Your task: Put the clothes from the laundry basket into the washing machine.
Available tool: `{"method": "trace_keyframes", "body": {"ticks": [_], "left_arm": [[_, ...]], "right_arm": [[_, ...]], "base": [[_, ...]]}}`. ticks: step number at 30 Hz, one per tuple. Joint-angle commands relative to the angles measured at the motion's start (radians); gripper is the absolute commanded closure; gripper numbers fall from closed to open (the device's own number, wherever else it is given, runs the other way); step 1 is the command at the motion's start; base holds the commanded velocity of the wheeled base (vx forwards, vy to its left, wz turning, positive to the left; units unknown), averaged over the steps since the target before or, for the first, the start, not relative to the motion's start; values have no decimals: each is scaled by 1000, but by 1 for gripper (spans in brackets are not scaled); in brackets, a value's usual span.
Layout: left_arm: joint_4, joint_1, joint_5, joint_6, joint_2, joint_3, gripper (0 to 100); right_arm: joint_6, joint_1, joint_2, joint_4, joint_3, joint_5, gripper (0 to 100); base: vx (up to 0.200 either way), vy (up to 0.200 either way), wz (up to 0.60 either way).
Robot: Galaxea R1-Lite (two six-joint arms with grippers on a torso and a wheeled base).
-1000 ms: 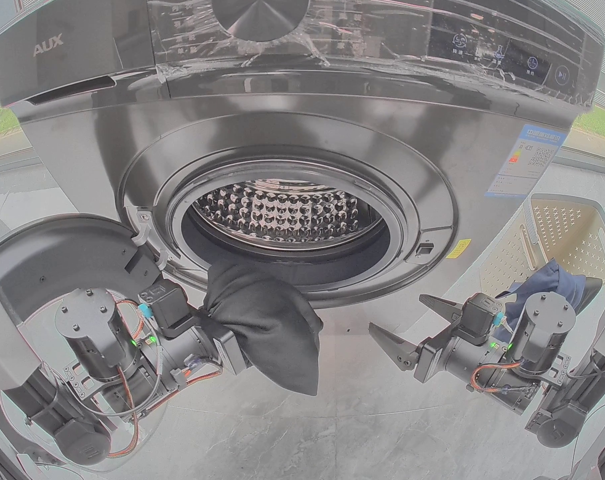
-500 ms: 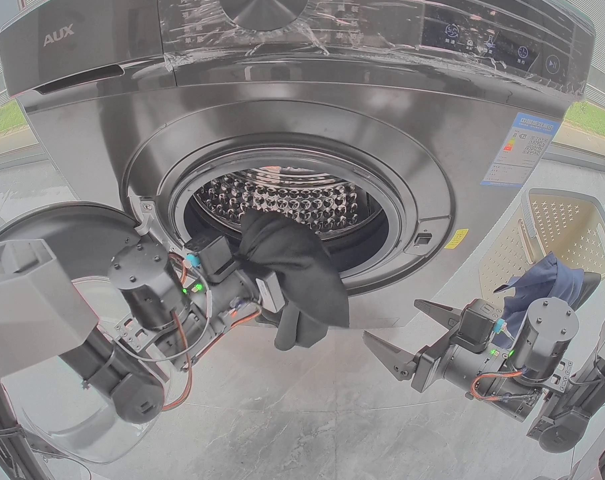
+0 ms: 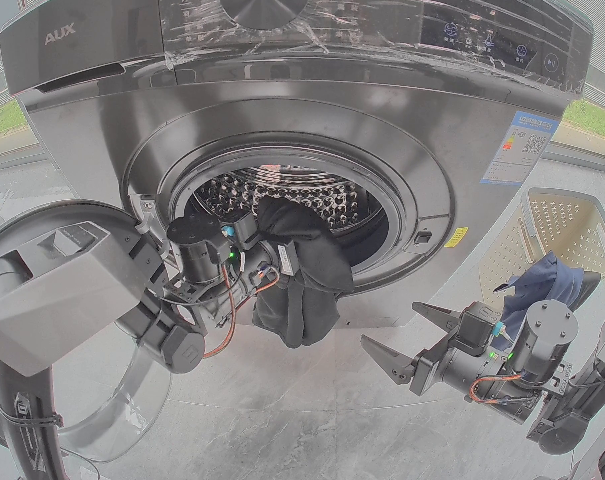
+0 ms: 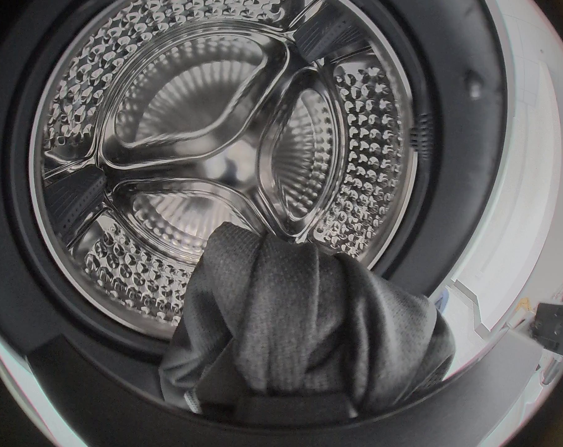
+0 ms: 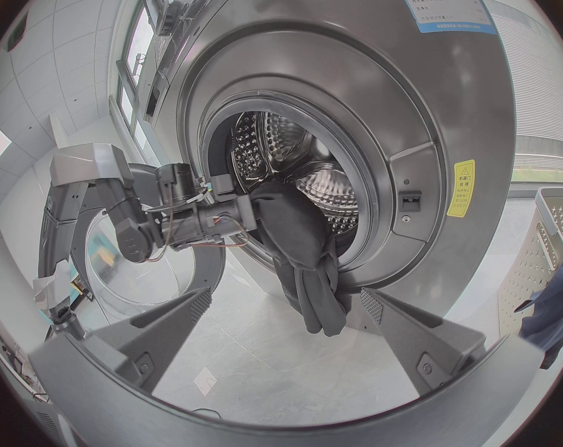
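at the washer mouth (image 3: 385,198), left tool (image 3: 290,260) tight on black garment (image 3: 304,305); right tool (image 3: 390,325) wide open

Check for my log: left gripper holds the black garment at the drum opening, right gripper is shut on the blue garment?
No: the head view shows the right gripper open and empty; the blue garment hangs on the laundry basket. The left gripper holds the black garment.
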Motion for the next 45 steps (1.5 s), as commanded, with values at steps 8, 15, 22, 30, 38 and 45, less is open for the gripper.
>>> {"method": "trace_keyframes", "body": {"ticks": [8,15,22,30,38,45], "left_arm": [[272,58,20,-15,207,-498,100],[409,67,81,-34,327,-772,100],[567,76,164,-83,399,-1007,100],[570,78,167,-95,396,-1007,0],[689,56,161,-199,258,-837,0],[838,41,126,-215,104,-597,0]], "right_arm": [[1,12,8,0,-2,0,0],[3,21,14,0,-2,0,0],[1,19,14,0,-2,0,0],[3,19,15,0,-5,0,0],[3,19,14,0,-6,1,0],[1,19,14,0,-9,0,0]], "base": [[0,0,0],[0,0,0],[0,0,0],[0,0,0],[0,0,0],[0,0,0]]}}
